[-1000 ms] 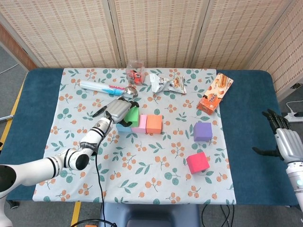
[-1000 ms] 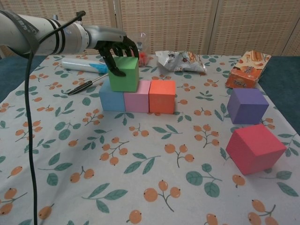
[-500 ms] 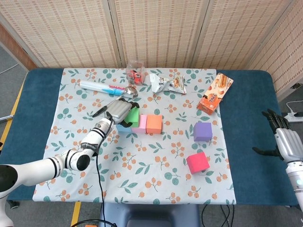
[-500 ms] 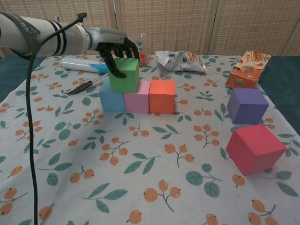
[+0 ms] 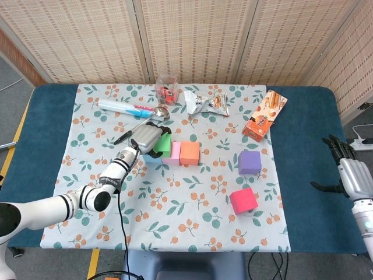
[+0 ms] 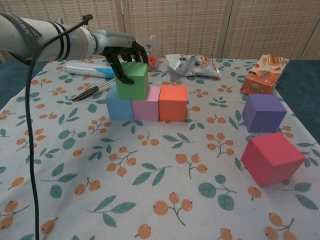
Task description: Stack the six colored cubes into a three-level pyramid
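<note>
Cubes: six | left robot hand (image 6: 125, 52) gripped green cube (image 6: 133, 80) atop blue cube (image 6: 119, 106) and pink cube (image 6: 146, 102) | right robot hand (image 5: 345, 166) empty, fingers spread | clear container (image 5: 167, 87): red bits inside

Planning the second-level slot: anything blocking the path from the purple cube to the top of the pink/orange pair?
Nothing visible does. The purple cube stands alone on the cloth right of the orange cube, with bare cloth between. The top of the orange cube is clear, that of the pink cube only in part; the green cube, held by the left hand, sits over blue and pink.
</note>
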`<state>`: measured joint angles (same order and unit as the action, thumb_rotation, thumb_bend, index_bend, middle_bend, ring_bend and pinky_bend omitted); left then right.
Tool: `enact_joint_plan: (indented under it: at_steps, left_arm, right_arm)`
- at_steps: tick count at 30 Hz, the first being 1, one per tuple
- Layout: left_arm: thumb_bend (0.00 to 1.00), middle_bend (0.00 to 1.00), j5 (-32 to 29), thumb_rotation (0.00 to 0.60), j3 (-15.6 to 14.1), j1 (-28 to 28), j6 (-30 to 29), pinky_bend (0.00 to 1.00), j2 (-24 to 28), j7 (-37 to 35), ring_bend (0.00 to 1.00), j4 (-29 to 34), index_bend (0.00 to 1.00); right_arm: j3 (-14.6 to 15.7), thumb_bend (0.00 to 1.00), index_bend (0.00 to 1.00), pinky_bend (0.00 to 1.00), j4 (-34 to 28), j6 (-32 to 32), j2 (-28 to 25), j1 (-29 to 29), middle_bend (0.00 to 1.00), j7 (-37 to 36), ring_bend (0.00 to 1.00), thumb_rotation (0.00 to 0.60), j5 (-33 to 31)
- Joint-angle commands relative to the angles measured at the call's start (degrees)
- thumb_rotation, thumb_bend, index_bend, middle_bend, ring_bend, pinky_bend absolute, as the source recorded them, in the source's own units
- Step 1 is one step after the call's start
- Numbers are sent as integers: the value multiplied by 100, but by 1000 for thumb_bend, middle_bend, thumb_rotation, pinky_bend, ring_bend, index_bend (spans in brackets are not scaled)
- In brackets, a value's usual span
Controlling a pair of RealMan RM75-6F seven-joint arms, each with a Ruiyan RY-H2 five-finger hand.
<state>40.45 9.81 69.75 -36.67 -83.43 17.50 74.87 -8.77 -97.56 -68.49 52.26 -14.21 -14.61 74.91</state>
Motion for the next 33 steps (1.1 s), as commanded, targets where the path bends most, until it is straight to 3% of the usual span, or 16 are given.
enact_joint_plan:
  at_steps: [1,9,15,24,29,33]
  left_arm:
    - [325,238,-25,600,-10,2,-22,200,8,24,216,30,223]
    - [326,153,-125,600,-53,29,-32,200,53,107,162,150,156]
    - [324,35,-295,600,-63,69,-49,206,119,166,69,283,24]
    - [323,0,-468,600,-23,33,-94,172,462,87,0,766,0]
    - [323,0,34,600,167,-458,-630,142,1018,-396,0,1399,0]
    - [324,21,590,600,82,-990,-1393,137,1288,-552,10,1605,19]
  right_arm:
    - [-1,18,0,73,1,-1,-1,1,39,-3,0,600,0]
    - [-4,18,0,73,18,9,14,-3,39,-28,0,600,1]
    - [-8,18,0,73,33,18,13,-6,40,-45,0,600,-1]
    - [-3,18,0,73,51,31,2,-11,40,-80,0,600,29]
    - [21,18,0,100,97,160,-37,-64,39,-142,0,600,80]
    - [75,17,0,117,175,379,32,-181,40,-114,0,600,154]
